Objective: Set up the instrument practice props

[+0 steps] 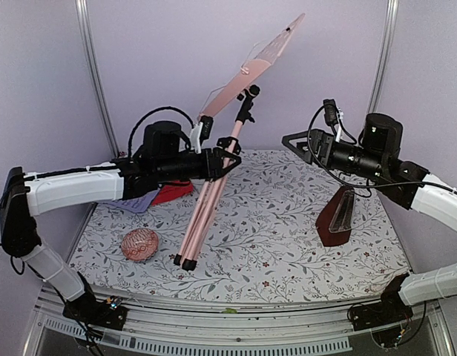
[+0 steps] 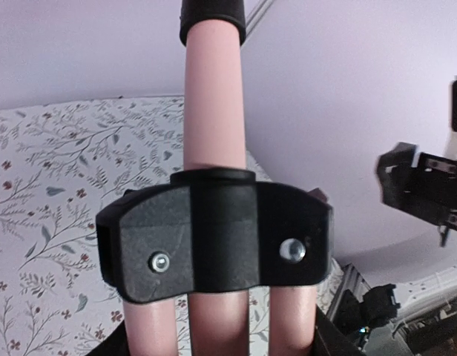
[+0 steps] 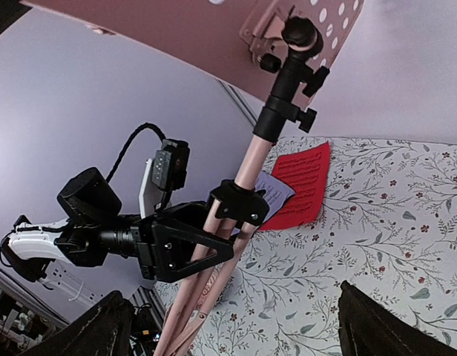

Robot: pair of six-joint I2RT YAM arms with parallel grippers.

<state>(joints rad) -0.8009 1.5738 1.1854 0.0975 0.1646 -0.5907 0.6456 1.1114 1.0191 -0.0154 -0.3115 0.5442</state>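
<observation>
The pink music stand leans to the right, its folded legs resting on the table and its perforated desk raised high. My left gripper is shut on the bundled legs just below the black collar, and the pink tubes fill the left wrist view. In the right wrist view the left gripper clamps the stand. My right gripper hangs open in the air to the right of the stand, holding nothing. The dark red-brown metronome stands below it. Red and lavender sheet-music pages lie behind my left arm.
A pink brain-shaped ball lies at the front left of the floral tablecloth. Purple walls with metal posts close in the back and sides. The stand's feet rest near the front middle.
</observation>
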